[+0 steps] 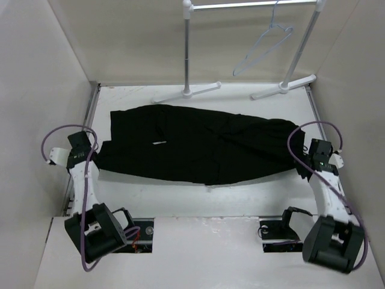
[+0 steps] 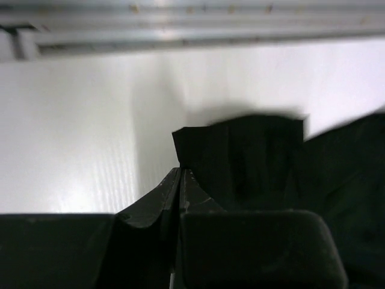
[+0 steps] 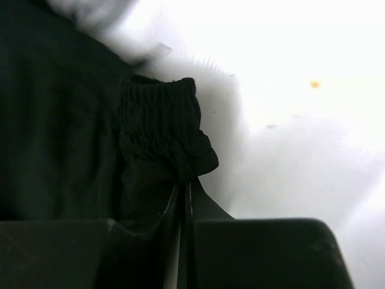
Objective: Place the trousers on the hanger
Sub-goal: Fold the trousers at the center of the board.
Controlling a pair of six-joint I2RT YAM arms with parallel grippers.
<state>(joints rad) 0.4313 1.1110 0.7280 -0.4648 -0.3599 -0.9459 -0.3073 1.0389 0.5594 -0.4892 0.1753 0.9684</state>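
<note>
Black trousers (image 1: 192,147) pinched by left gripper (image 2: 180,179), right gripper (image 3: 185,188).

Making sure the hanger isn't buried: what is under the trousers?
The trousers lie spread on the white table, which shows all round them. The hanger hangs from the rack behind, not beneath. What the cloth itself covers cannot be seen.
</note>
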